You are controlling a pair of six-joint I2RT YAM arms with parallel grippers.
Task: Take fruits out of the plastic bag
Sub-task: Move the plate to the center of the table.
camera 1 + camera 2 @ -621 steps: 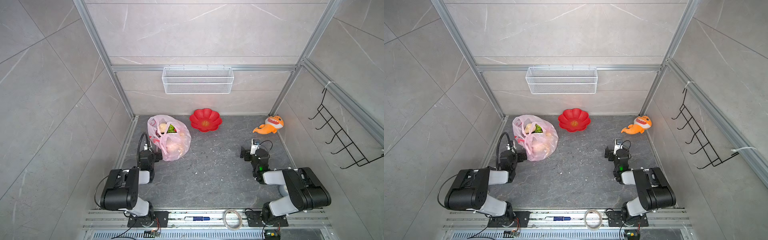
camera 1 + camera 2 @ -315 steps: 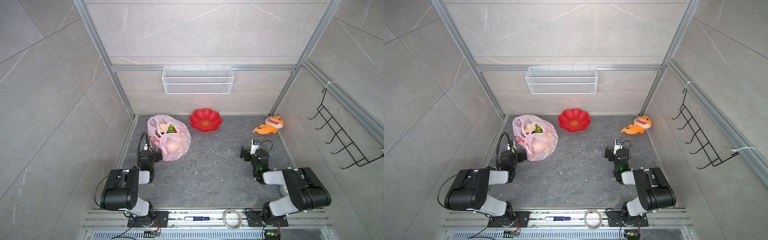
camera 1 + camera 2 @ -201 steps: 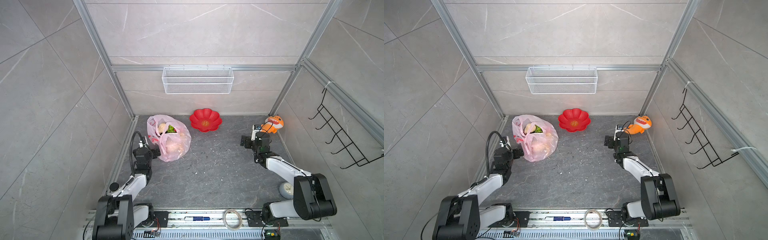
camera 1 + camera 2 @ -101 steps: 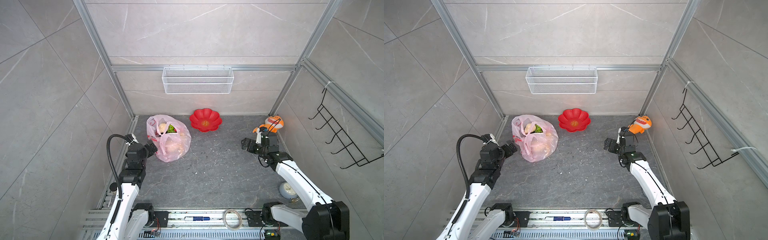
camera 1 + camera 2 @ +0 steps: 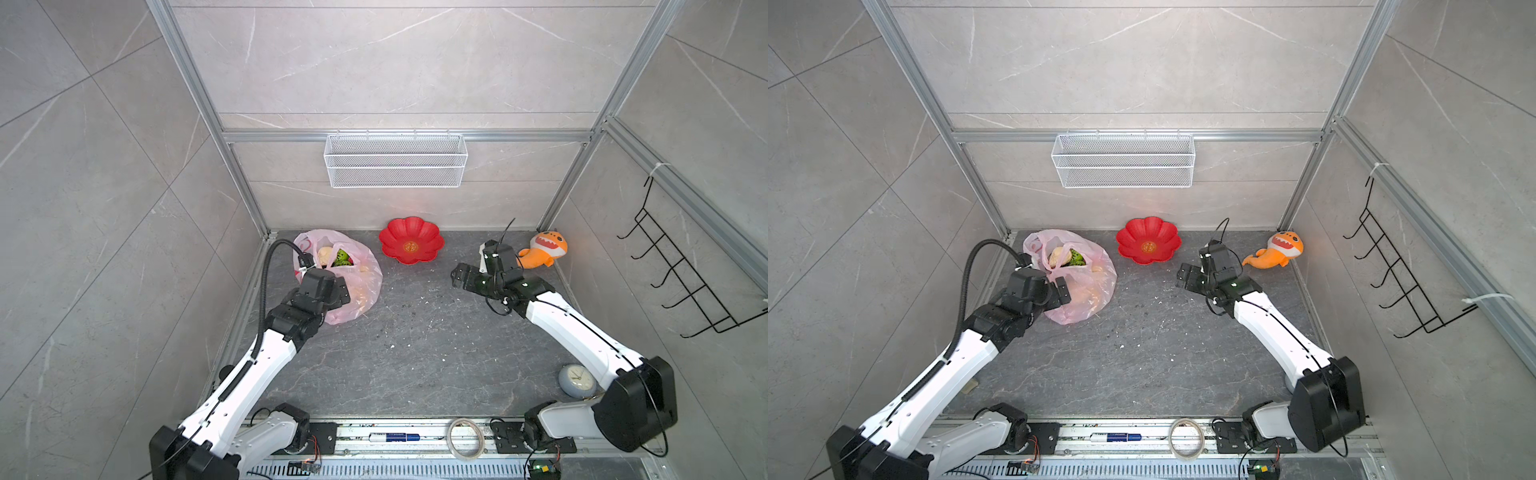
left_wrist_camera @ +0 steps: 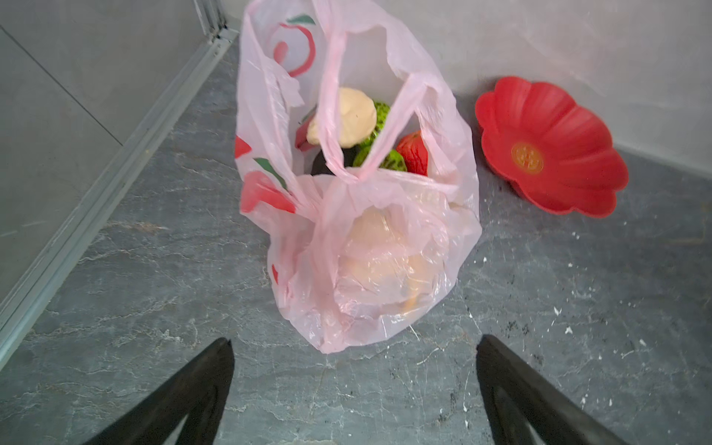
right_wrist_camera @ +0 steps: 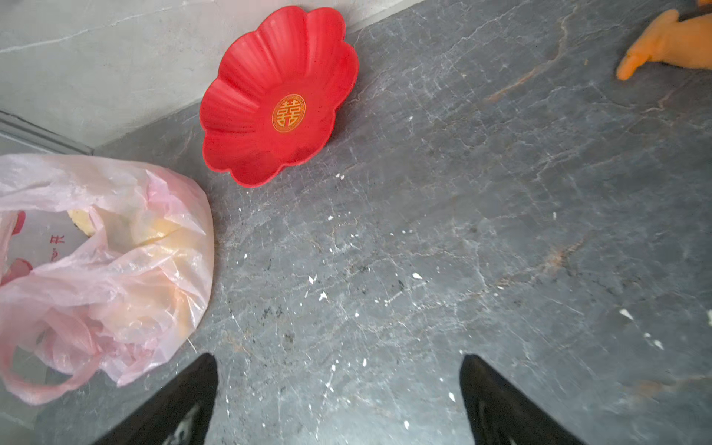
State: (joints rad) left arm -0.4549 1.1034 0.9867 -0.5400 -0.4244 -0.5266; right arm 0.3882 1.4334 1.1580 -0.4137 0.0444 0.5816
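The pink plastic bag (image 5: 368, 291) (image 5: 1100, 286) lies at the back left of the floor with its mouth open upward. Fruits show in the mouth: a lumpy beige one (image 6: 348, 117), a bumpy green ball (image 6: 391, 160), a red apple (image 6: 414, 156) and a dark avocado (image 6: 321, 163). More pale fruit shows through the film (image 6: 385, 254). My left gripper (image 6: 354, 346) (image 5: 338, 291) hovers open just short of the bag's near end, holding nothing. My right gripper (image 7: 339, 362) (image 5: 471, 266) stands open over bare floor, well right of the bag (image 7: 115, 269).
A red flower-shaped plate (image 5: 411, 245) (image 7: 277, 96) sits by the back wall beside the bag. An orange plush shark (image 5: 544, 249) lies at the back right. A small clock (image 5: 575, 380) stands near the right arm's base. A wire basket (image 5: 395, 160) and a hook rack (image 5: 681, 282) hang on the walls.
Both arms have risen from their folded rest and reached forward. The left gripper has come up to the bag's near side; the right gripper has swung toward the middle. Both stay open.
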